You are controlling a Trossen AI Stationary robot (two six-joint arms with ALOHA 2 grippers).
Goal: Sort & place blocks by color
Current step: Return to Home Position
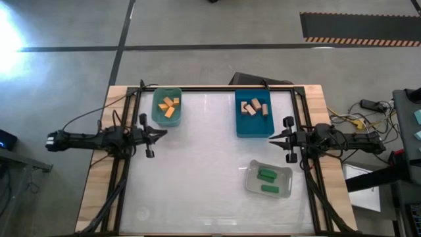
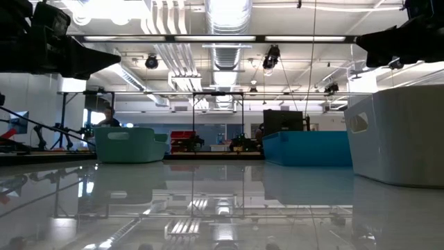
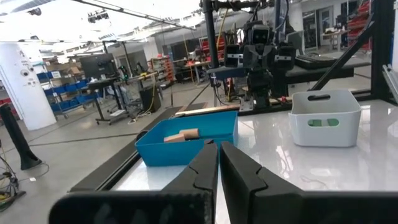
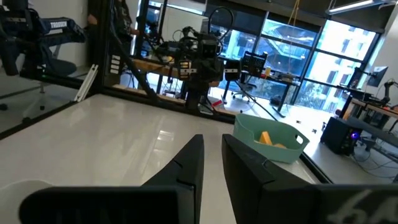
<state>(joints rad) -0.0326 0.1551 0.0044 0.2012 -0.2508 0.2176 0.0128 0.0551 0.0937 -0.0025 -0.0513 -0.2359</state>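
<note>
All blocks lie inside bins. Orange blocks (image 1: 170, 106) fill the teal bin (image 1: 155, 108) at the far left. Tan blocks (image 1: 254, 107) sit in the blue bin (image 1: 241, 125) at the far right. Three green blocks (image 1: 266, 175) rest in the clear bin (image 1: 251, 184) at the near right. My left gripper (image 1: 163, 133) hovers at the table's left edge, shut, pointing right, just nearer than the teal bin. My right gripper (image 1: 272, 139) hovers at the right edge, pointing left, its fingers a narrow gap apart (image 4: 212, 149). Both hold nothing.
The black frame rails (image 1: 197, 89) run along the far, left and right sides of the white table top. The three bins stand as walls in the low view: teal bin (image 2: 130, 144), blue bin (image 2: 305, 148), clear bin (image 2: 399, 135). Bare table lies between the arms.
</note>
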